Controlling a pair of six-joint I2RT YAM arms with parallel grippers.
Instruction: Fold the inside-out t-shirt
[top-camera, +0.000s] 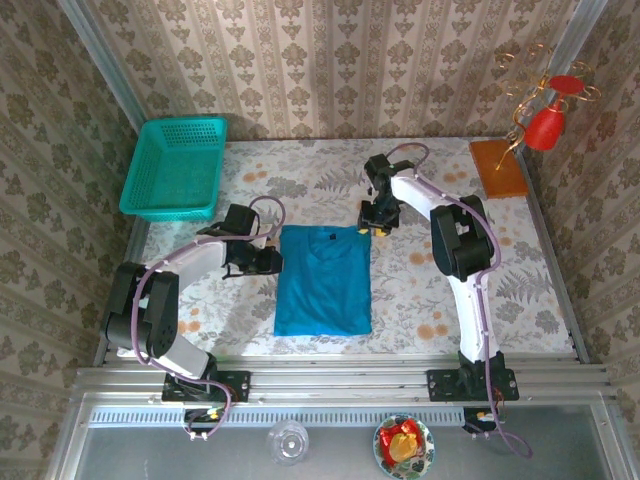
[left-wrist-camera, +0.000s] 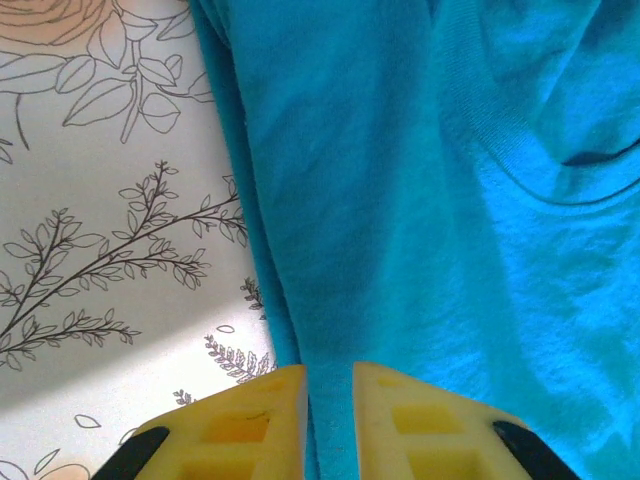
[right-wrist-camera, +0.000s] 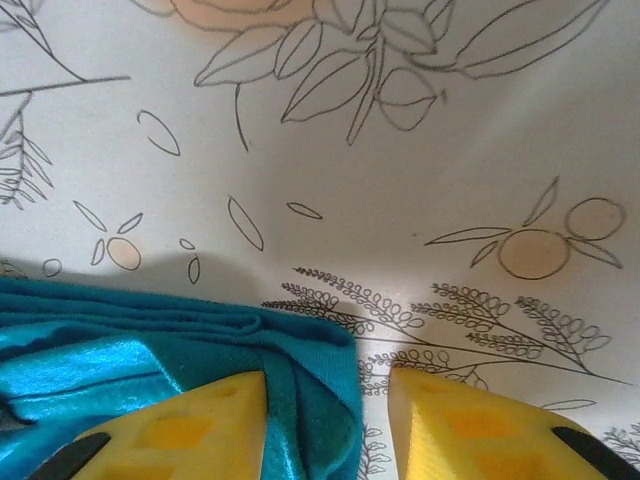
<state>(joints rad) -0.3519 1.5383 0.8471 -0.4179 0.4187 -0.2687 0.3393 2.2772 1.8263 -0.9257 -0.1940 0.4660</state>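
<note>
The left gripper (left-wrist-camera: 330, 378) hovers part open over the t-shirt (top-camera: 323, 282) edge at 9 o'clock, right gripper (right-wrist-camera: 327, 385) spread astride its 1 o'clock corner; a shallow bite may catch one layer, skewing the fold.

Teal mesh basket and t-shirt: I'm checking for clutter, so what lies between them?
Top external view: between the teal mesh basket and the t-shirt lie floral tablecloth and the left gripper, at the shirt's left edge.

bright daylight, soft shadows, wrist cams sharp, fingers slightly blurred
</note>
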